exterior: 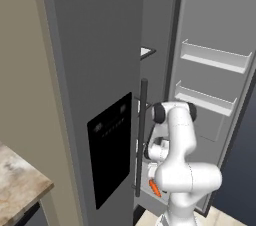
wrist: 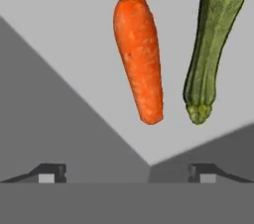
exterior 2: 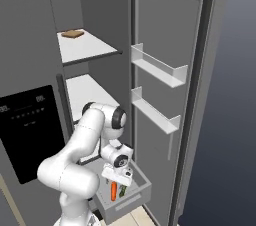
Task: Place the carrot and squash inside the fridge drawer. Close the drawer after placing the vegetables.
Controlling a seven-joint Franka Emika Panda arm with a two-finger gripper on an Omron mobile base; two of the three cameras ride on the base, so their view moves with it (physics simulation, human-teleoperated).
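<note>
Carrot (wrist: 139, 59), squash (wrist: 213, 39) in open drawer (exterior 2: 142, 187)

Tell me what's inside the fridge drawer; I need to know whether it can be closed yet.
Inside the fridge drawer, the carrot and the squash lie side by side, apart, on its pale floor. The open gripper holds nothing. The squash's far end is cropped from the hand view.

The bright orange tapered carrot (wrist: 139, 59) and the dark green mottled squash (wrist: 211, 44) lie side by side, apart, on the floor of the pulled-out light-grey box-shaped fridge drawer (exterior 2: 142, 186), directly under the two-finger claw (wrist: 127, 172). The pale door bins (exterior 2: 159, 70) stand above the claw.
</note>
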